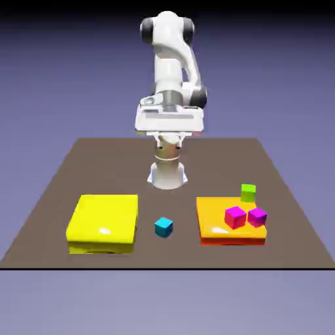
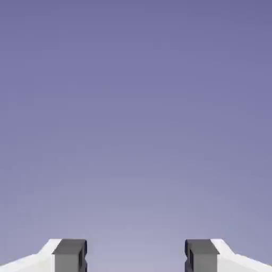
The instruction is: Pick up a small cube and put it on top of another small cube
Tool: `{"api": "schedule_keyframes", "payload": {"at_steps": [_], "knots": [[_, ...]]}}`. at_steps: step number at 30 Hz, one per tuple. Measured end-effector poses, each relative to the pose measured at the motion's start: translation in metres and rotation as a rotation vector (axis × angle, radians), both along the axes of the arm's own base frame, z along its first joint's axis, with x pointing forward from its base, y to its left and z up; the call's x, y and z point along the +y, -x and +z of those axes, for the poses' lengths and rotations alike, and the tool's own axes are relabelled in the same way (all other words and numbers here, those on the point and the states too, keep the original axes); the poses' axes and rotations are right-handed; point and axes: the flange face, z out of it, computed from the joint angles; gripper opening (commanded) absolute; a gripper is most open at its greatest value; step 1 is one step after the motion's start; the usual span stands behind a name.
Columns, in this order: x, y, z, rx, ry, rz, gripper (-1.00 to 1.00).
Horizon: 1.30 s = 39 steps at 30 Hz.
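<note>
The small cyan-blue cube lies on the brown table between two flat slabs. The small lime-green cube stands at the far right corner of the orange slab; I cannot tell whether it rests on the slab or just behind it. My gripper hangs high above the table's far middle, well away from both cubes. In the hand view the gripper is open; its grey fingertips stand wide apart with only the blue-violet backdrop between them. No cube shows in that view.
Two magenta cubes sit side by side on the orange slab, in front of the lime-green one. A larger yellow slab lies at the exterior view's left. The robot's base stands behind the cyan cube.
</note>
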Motion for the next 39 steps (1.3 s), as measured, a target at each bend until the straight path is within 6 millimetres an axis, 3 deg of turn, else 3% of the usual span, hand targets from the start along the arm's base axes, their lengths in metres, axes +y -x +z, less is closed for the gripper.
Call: {"api": "schedule_keyframes", "payload": {"at_steps": [9, 15, 20, 25, 32, 33, 35, 39], "knots": [[0.001, -0.020, -0.123, 0.448, 0.315, 0.245, 0.00], [0.000, -0.013, -0.197, 0.716, 0.402, 0.465, 0.00], [0.006, -0.001, -0.244, 0.877, 0.419, 0.679, 0.00], [0.007, 0.002, -0.268, 0.913, 0.416, 0.757, 0.00], [0.000, 0.009, -0.323, 0.916, 0.416, 0.758, 0.00], [0.000, 0.009, -0.324, 0.916, 0.416, 0.758, -1.00], [0.000, 0.009, -0.324, 0.917, 0.416, 0.758, -1.00], [0.004, 0.003, -0.291, 0.912, 0.415, 0.756, -1.00]]}}
